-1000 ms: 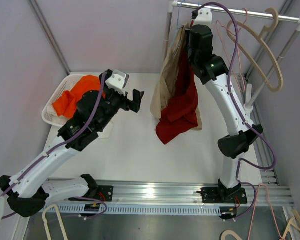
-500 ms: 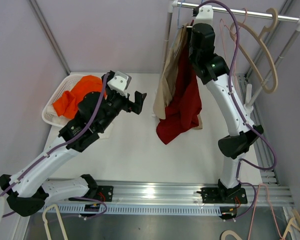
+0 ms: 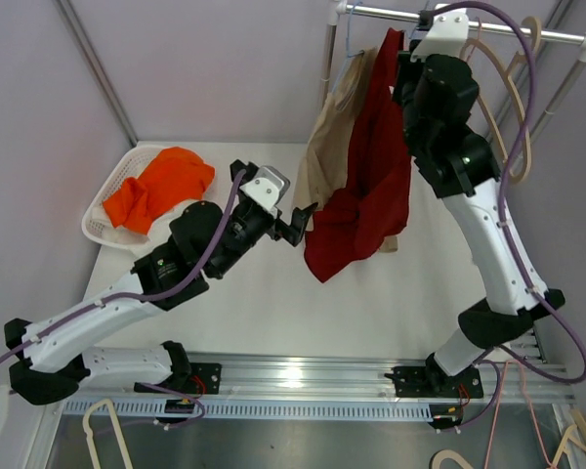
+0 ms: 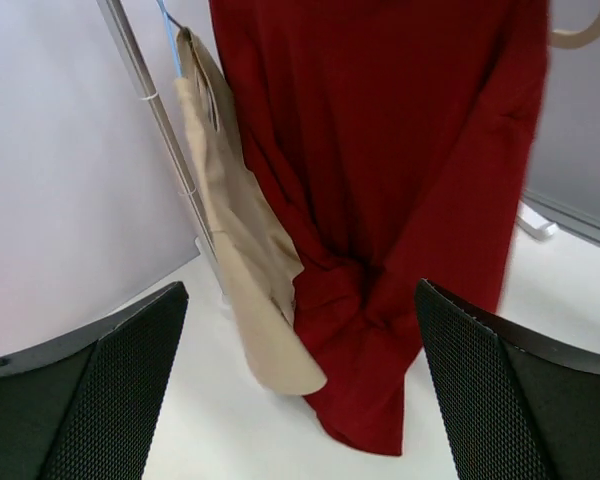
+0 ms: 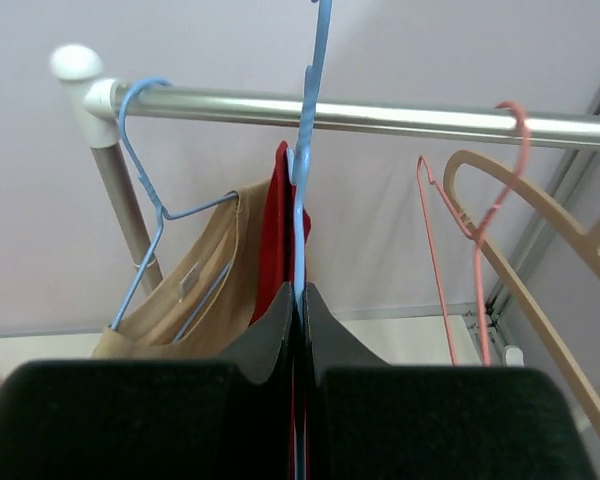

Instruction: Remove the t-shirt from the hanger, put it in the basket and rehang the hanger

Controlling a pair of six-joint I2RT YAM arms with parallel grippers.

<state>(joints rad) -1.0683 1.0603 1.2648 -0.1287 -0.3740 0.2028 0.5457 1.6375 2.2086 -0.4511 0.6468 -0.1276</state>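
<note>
The step in hand is judged to be the drawing of the red t-shirt down off the blue hanger, which is held high beside the clothes rail, toward the far right corner of the tabletop. The shirt's bunched lower part should be taken, not the beige garment that hangs against it on the side nearer the left edge. The pull is best made downward and toward one shoulder, so that the collar is not caught on the hanger's neck. The right gripper is closed tight on that neck, below the hook; whether the hook is over the rail cannot be told. The left gripper is spread to its widest, nothing is held between its fingers, and it is pointed at the shirt's lower folds from just beside them.

The t-shirt is seen as deep red cloth, draped in long vertical folds, its hem crumpled low over the tabletop.
</note>
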